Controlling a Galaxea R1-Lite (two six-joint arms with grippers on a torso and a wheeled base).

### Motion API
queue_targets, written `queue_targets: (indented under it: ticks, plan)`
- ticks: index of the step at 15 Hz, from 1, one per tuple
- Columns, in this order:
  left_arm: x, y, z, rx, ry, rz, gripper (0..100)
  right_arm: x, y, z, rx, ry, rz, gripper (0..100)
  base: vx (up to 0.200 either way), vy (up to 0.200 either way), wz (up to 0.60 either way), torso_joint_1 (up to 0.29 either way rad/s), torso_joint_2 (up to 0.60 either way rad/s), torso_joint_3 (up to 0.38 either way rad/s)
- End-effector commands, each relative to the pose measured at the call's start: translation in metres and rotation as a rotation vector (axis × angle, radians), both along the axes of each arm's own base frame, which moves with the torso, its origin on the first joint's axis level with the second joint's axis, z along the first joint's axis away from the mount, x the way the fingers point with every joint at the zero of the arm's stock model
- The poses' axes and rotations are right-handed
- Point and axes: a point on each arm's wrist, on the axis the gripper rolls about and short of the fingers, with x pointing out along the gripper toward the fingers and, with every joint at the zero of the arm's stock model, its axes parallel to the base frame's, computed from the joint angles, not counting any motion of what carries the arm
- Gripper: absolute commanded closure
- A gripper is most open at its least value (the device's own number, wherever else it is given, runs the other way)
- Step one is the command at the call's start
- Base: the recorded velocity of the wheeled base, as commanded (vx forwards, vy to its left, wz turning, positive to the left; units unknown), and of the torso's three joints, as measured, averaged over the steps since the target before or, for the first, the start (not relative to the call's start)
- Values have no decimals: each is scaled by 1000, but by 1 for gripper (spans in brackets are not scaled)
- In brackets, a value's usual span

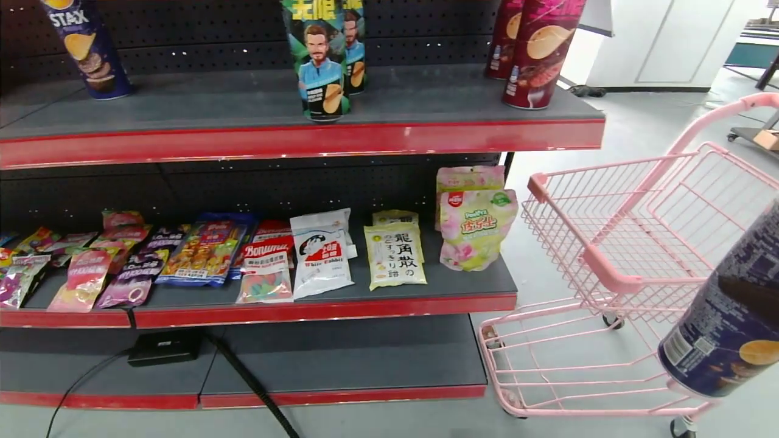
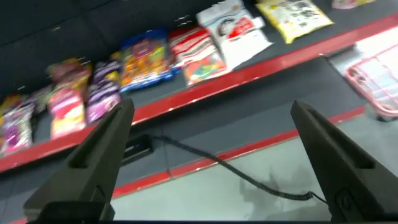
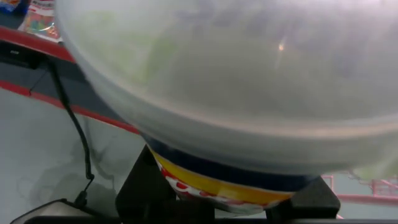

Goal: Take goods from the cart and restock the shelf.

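A dark blue chip can hangs tilted at the far right, in front of the pink cart. In the right wrist view its clear lid is very close, and my right gripper is shut on the can body, one black finger on each side. The cart's basket holds nothing that I can see. My left gripper is open and holds nothing; it hangs over the floor in front of the shelf's lower levels. On the top shelf stand a matching blue can, green cans and maroon cans.
Snack bags lie in rows across the middle shelf. A black box sits on the bottom shelf, and its cable runs down to the floor. Bare board separates the can groups on the top shelf.
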Motion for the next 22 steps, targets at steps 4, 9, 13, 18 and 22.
queue_targets:
  ticks: [4,9,13,18,22]
  plan:
    - [-2,0,0,-1,-13,0,0,1,0,-1,-2,4,-1,100,0,0,0,22,-104,-79]
    - [-3,0,-1,-1,-17,0,0,2,0,1,-1,-1,-1,100,0,0,0,110,-445,-339]
    - [-3,0,-1,0,-18,-1,0,2,0,2,0,-4,-2,100,0,0,0,167,-524,-367]
    - [-3,0,-1,9,-17,-2,0,5,0,10,5,-20,-15,100,0,0,0,195,-575,-374]
    - [-2,0,0,16,-15,-3,0,13,0,19,7,-29,-33,100,0,0,0,201,-514,-315]
